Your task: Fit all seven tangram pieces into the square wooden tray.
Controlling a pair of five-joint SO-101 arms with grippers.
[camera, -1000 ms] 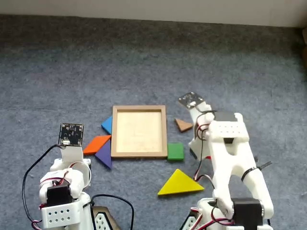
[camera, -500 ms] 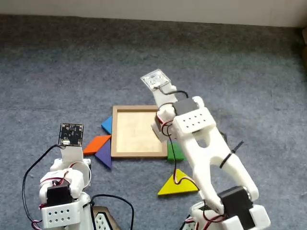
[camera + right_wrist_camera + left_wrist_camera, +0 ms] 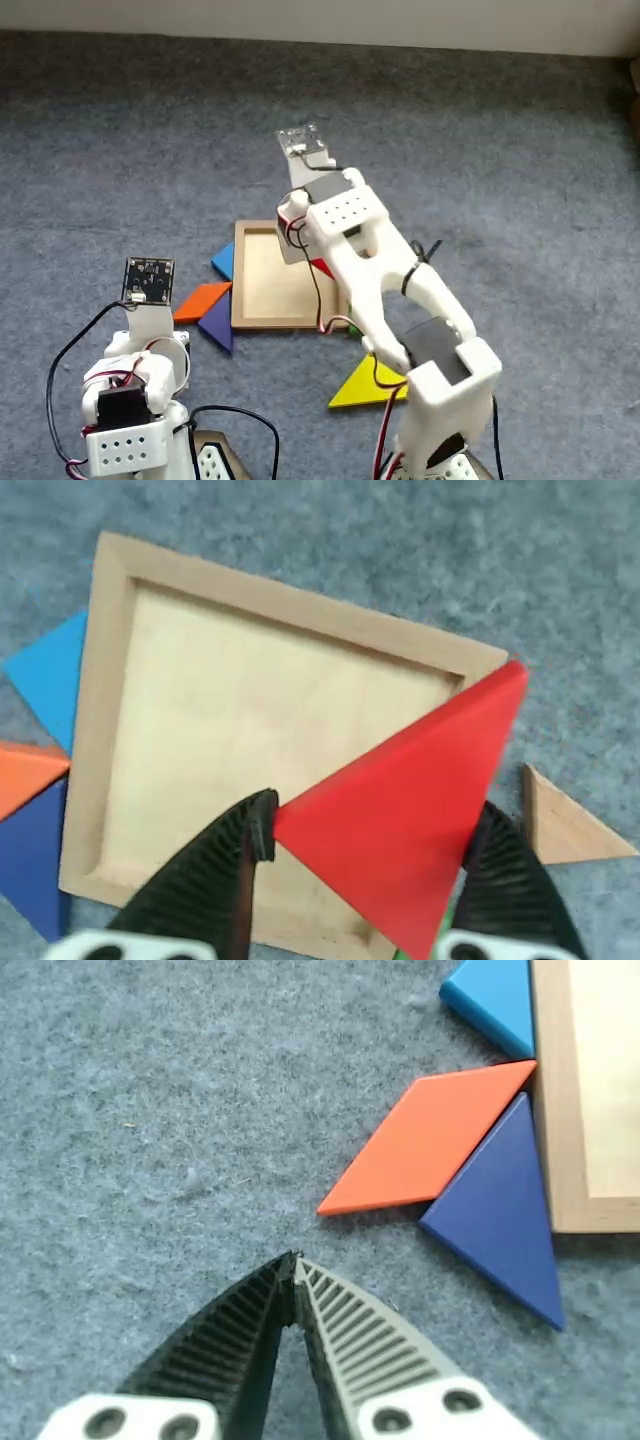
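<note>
Two arms. Nearest, left gripper (image 3: pixel 293 1260): fingers pressed together above carpet (image 3: pixel 150 1110), just short of orange piece (image 3: pixel 425 1140) and dark blue triangle (image 3: pixel 500 1210) at the left edge of the tray (image 3: pixel 108 710). Farther, right gripper (image 3: pixel 375 825) clamped on red triangle (image 3: pixel 410 810), straddling tray's right edge, one tip at far right corner; likely needs shifting inward.

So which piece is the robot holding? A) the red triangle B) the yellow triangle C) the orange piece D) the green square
A: the right gripper is shut on the red triangle, over a corner of the wooden tray.
</note>
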